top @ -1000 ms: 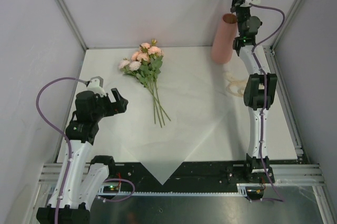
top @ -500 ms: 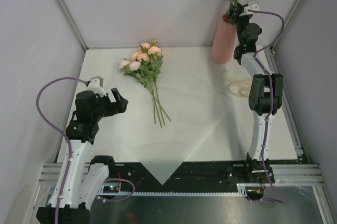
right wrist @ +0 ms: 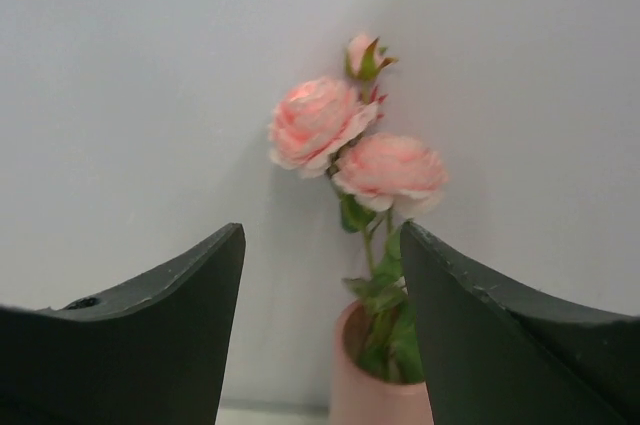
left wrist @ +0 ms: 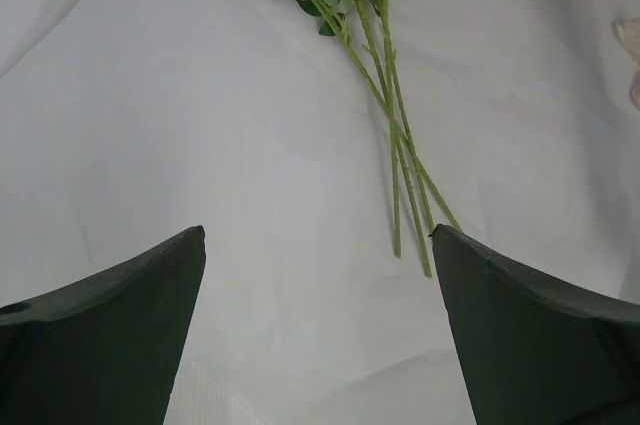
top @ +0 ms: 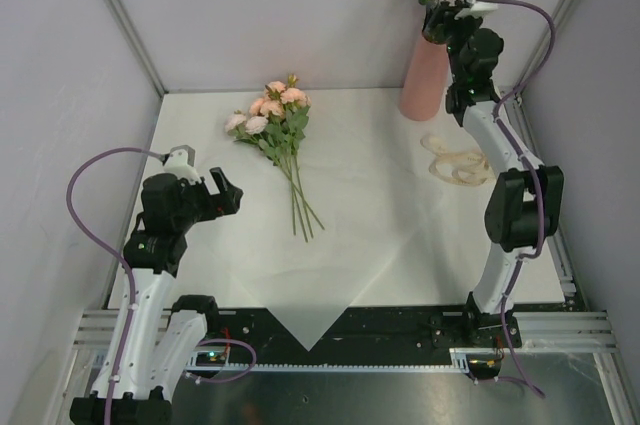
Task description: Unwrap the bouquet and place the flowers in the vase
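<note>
While my right claw (right wrist: 322,245) stood open and empty near the mouth of the vase (right wrist: 352,397), one rose sprig (right wrist: 318,123) sat in it and the other flowers (top: 278,120) lay on the white paper (top: 400,215). A careless brush might topple that slim vase.

Top external view sits high behind the arm bases (top: 195,313), angled down and forward, far from the vase (top: 422,80). Left wrist view looks steeply down, close on the flower stems (left wrist: 395,125) left of the vase. Right wrist view faces the vase level, close. Top shares stems with left wrist, vase with right wrist.
</note>
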